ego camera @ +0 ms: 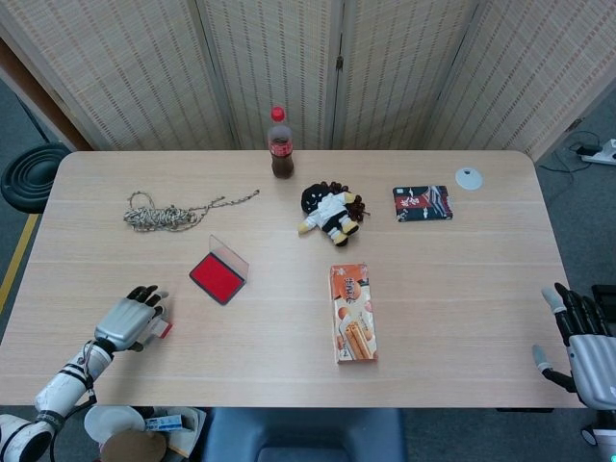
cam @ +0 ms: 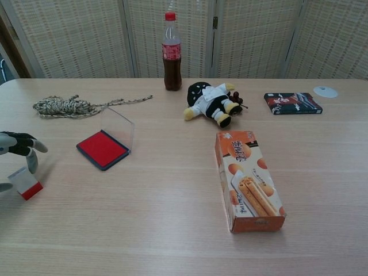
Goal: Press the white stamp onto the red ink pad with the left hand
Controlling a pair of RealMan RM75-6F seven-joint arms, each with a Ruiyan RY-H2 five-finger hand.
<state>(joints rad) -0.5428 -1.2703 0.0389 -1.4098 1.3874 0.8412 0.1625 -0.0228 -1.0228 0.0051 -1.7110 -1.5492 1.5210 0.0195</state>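
The white stamp (cam: 24, 183) is a small block, white over most of its body with a red band along its lower end. It sits tilted near the front left corner of the bench (ego camera: 462, 289), close to the left edge. In the head view only a sliver of the white stamp (ego camera: 162, 327) shows beside the fingers.

The left robot hand (ego camera: 128, 319) lies over the stamp with its dark fingertips curled down around it; in the chest view the left robot hand (cam: 16, 145) reaches in from the left edge, one finger touching the stamp's top. Whether the fingers actually pinch the block cannot be told.

The red ink pad (ego camera: 218, 273) is open, a flat red square in a dark tray with its clear lid (cam: 118, 126) standing upright along the far side. It rests well apart from the stamp, farther from the left edge and nearer the middle of the bench.

The right robot hand (ego camera: 580, 339) hangs off the front right corner of the bench, fingers spread and holding nothing.

Elsewhere on the bench: a rope (ego camera: 164, 212) near the back left, a cola bottle (ego camera: 280, 142) at the back edge, a plush doll (ego camera: 330, 210) near the centre and a snack box (ego camera: 352, 313) toward the front.
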